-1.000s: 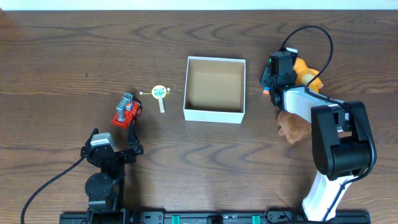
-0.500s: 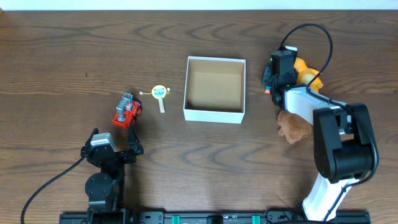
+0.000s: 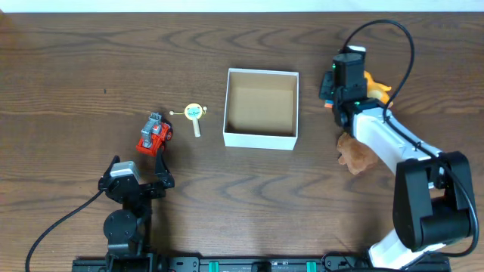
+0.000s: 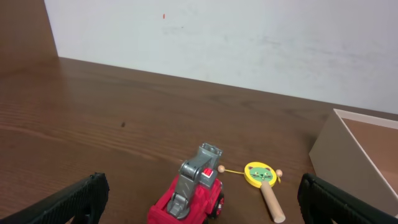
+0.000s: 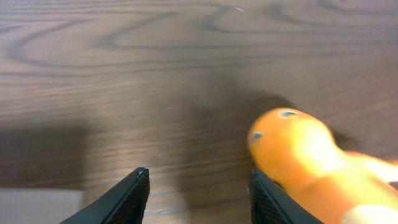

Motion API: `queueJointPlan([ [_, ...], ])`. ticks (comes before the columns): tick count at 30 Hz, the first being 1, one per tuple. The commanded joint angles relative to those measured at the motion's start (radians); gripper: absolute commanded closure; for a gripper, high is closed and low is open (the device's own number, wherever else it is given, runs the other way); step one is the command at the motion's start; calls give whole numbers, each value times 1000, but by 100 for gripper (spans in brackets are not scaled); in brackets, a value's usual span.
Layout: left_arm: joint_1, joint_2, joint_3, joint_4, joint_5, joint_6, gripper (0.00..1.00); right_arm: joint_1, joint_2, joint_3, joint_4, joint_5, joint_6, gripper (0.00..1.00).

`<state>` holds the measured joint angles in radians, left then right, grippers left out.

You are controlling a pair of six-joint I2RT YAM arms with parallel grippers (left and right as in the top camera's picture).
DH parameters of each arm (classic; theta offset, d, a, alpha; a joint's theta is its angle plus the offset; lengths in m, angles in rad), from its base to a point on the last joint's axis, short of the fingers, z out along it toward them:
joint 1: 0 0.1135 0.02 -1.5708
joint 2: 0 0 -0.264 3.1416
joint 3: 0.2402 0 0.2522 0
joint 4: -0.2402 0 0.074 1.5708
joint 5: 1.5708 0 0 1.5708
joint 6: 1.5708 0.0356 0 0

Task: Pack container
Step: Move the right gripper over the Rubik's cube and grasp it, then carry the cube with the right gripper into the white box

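standing by the table, i see the right gripper hanging low over the wood. its fingers are spread, with a small blue and orange thing held between them. an orange toy sits just outside one finger, so close that i cannot tell whether they touch. it is not in the grip.

the container lies on that gripper's other side, near but apart. it sits flat with its low white walls up and its tan floor in full view. a brown plush lies against the right arm, back from the gripper toward the arm's base.

the left gripper sits close to its own base, fingers wide apart and clasping nothing. just ahead of it stands a red truck with a grey piece raised on top. a little further out, off toward the container, lies a yellow rattle with a green face on its disc and a wooden handle. truck and rattle are near each other but not touching. the container's wall shows beyond the rattle, well apart from the left fingers.
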<state>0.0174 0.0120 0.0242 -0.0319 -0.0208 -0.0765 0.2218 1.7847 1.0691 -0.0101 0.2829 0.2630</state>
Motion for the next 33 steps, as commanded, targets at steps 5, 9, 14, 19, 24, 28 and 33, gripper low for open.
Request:
queueJointPlan([
  [5,-4,-2,-20,-39,-6,13,2,145,-99,37,9,-10,-122,81],
  [9,-4,-2,-20,-39,-6,13,2,210,-133,39,48,-9,-161,79],
  [14,-4,-2,-20,-39,-5,13,2,267,-154,39,101,-10,-167,77],
  [19,-4,-2,-20,-39,-5,13,2,301,-130,39,108,-20,-121,76],
  [24,-4,-2,-20,-39,-5,13,2,330,-45,39,173,-48,-118,74],
  [28,-4,-2,-20,-39,-5,13,2,350,13,39,242,-47,-113,73],
  [33,-4,-2,-20,-39,-6,13,2,359,41,39,275,31,-26,70],
])
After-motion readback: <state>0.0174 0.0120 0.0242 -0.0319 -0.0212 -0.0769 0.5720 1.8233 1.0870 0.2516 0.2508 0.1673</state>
